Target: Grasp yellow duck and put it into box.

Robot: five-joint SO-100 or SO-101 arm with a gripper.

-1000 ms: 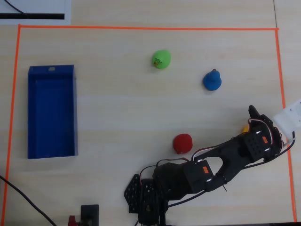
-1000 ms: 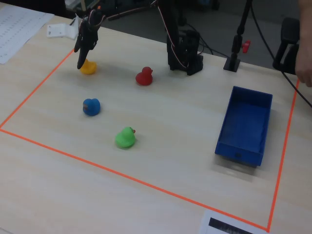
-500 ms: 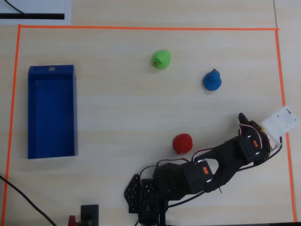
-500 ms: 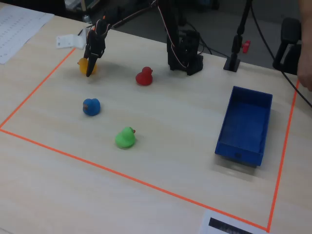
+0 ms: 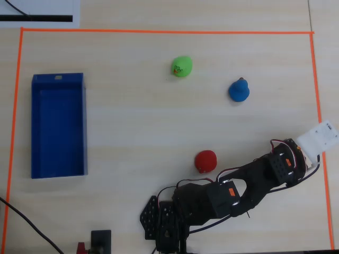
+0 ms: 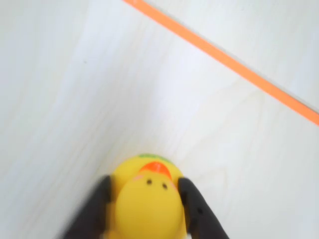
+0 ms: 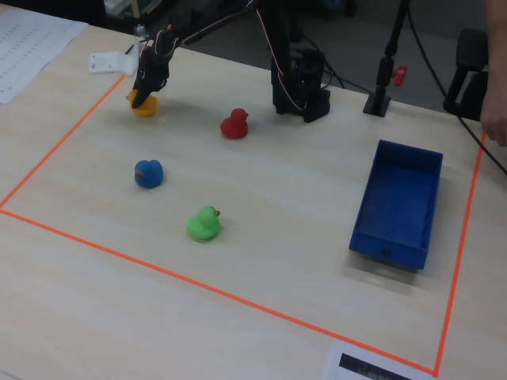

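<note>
The yellow duck [image 6: 147, 204] faces the camera in the wrist view, with its orange beak up. My gripper [image 6: 145, 183] is shut on it, one black finger pressed against each side. In the fixed view the duck [image 7: 145, 106] sits low at the table's far left, with the gripper [image 7: 143, 96] down over it. From overhead the gripper [image 5: 279, 151] hides the duck. The blue box [image 5: 57, 127] lies open and empty at the far left there, and at the right in the fixed view [image 7: 386, 247].
A red duck [image 5: 205, 160], a green duck [image 5: 182, 67] and a blue duck [image 5: 239, 90] stand apart on the wooden table. Orange tape [image 5: 164, 32] frames the work area and runs close behind the yellow duck [image 6: 224, 59]. The arm base [image 7: 299, 79] stands at the back.
The gripper swung from beside the yellow duck, then dropped over it. Its fingers now press both sides of the duck. The other ducks and the box stayed put.
</note>
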